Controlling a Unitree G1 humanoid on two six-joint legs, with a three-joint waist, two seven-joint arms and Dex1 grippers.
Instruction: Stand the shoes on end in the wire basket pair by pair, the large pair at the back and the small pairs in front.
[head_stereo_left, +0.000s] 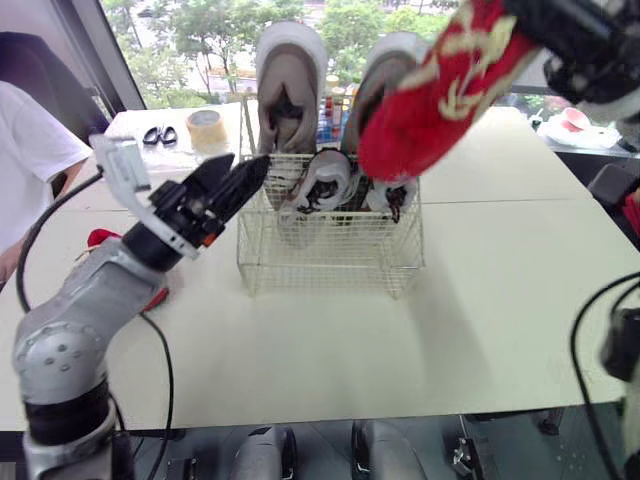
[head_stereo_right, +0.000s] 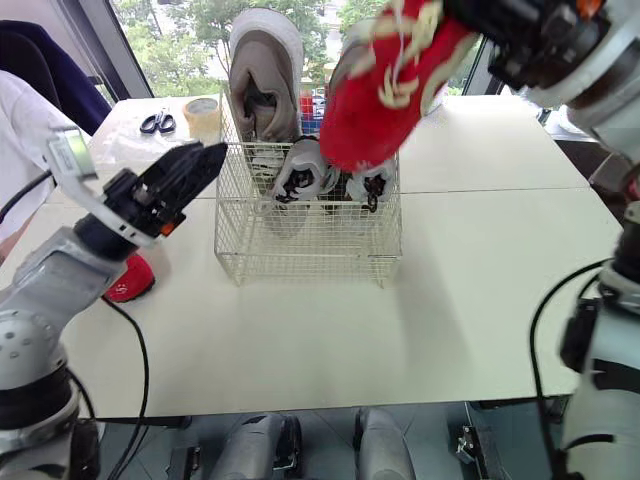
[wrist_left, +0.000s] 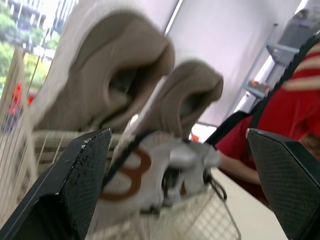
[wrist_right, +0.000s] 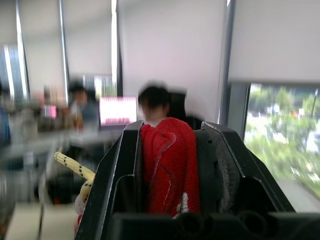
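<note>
Right fingers (wrist_right: 122, 170) grip red shoe (head_stereo_left: 440, 90) above small shoes (head_stereo_left: 325, 180) in basket (head_stereo_left: 330, 255); left fingers (wrist_left: 85, 170) spread.

The left gripper (wrist_left: 177, 132) holds its black fingers (wrist_left: 82, 175) spread wide before the cream wire basket (wrist_left: 205, 222). Two large beige shoes (wrist_left: 117, 85) stand on end at its far side, with small white shoes (wrist_left: 165, 170) with dark laces just nearer. A red fabric shoe (wrist_left: 295, 95) hangs at the right.
</note>
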